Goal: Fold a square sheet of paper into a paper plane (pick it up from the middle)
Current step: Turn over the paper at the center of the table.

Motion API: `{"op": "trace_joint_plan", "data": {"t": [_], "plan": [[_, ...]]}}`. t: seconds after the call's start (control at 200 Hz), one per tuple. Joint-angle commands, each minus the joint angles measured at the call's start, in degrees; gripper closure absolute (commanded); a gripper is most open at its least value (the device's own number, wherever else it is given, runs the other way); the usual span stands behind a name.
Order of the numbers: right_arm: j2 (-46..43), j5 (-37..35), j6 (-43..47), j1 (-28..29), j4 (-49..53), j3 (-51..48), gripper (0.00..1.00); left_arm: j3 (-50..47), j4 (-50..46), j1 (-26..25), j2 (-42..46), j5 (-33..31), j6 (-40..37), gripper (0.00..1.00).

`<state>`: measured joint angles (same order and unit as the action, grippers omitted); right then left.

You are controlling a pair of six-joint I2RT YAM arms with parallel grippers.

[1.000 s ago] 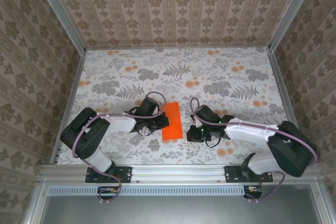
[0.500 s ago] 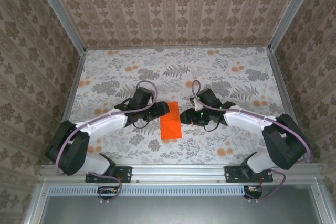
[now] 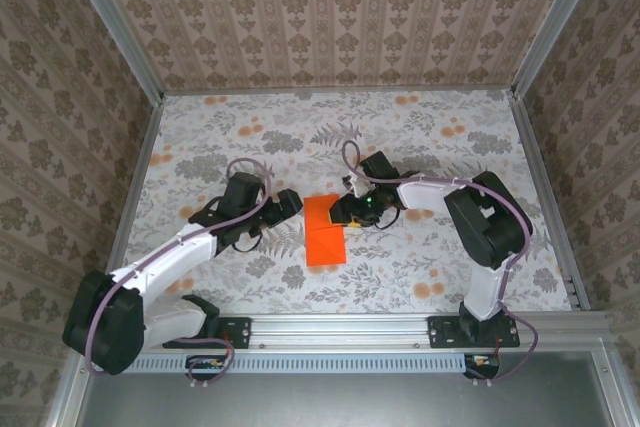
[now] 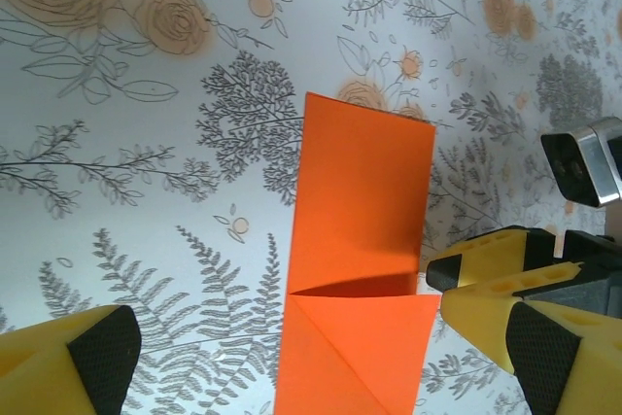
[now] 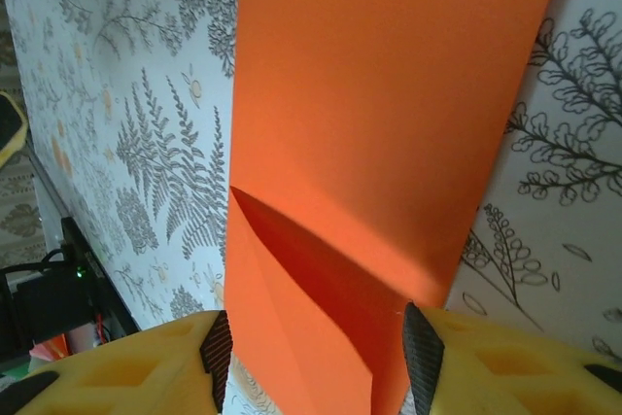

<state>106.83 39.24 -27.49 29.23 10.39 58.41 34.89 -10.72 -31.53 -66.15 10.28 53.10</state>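
Since a second ago the left gripper has opened wide and drawn back to the left of the square sheet of paper, and the right gripper has come in over its far right corner. Bright orange and folded to a long strip with a diagonal crease, the sheet lies on the flowered table. Right jaws stand partly apart, the strip's end showing between the fingers; whether they touch it is unclear. From above, part of the sheet's right edge is hidden under the right gripper, and both wrist views cut the sheet off at the bottom.
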Motion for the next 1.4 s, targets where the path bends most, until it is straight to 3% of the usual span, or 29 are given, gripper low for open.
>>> {"op": "trace_joint_plan", "data": {"t": [0.0, 0.23, 0.345, 0.44, 0.785, 0.94, 1.255, 1.395], "plan": [[2.1, 3.6, 3.5, -0.1, 3.8, 2.5, 0.50, 0.8, -1.3, 0.5, -0.6, 1.3, -2.4, 0.00], [1.7, 7.2, 3.4, -0.1, 2.4, 0.8, 0.69, -1.4, 6.3, -0.1, -4.2, 4.2, -0.9, 0.00], [0.8, 5.8, 3.6, -0.2, 2.8, 0.1, 0.87, -0.2, 7.6, -1.6, -6.9, 5.7, -1.5, 0.02], [0.3, 3.7, 3.4, -0.3, 3.1, -0.2, 0.96, 1.1, 7.7, -3.4, -9.0, 6.5, -1.9, 0.04], [-3.6, 2.6, 0.9, -2.3, -2.0, -4.3, 0.96, -0.9, 15.8, -7.4, -15.0, 11.1, 2.2, 0.26], [-4.3, 2.2, 0.8, -2.8, -2.1, -4.6, 0.96, -0.2, 17.9, -8.0, -17.7, 12.8, 2.3, 0.40], [-5.0, 2.2, 0.3, -3.6, -2.3, -5.2, 0.95, 0.9, 24.1, -8.8, -23.0, 16.0, 1.0, 0.53], [-5.7, 3.2, -0.9, -4.2, -3.5, -6.0, 0.90, 1.0, 27.4, -9.0, -25.2, 16.5, 0.1, 0.64]]}}
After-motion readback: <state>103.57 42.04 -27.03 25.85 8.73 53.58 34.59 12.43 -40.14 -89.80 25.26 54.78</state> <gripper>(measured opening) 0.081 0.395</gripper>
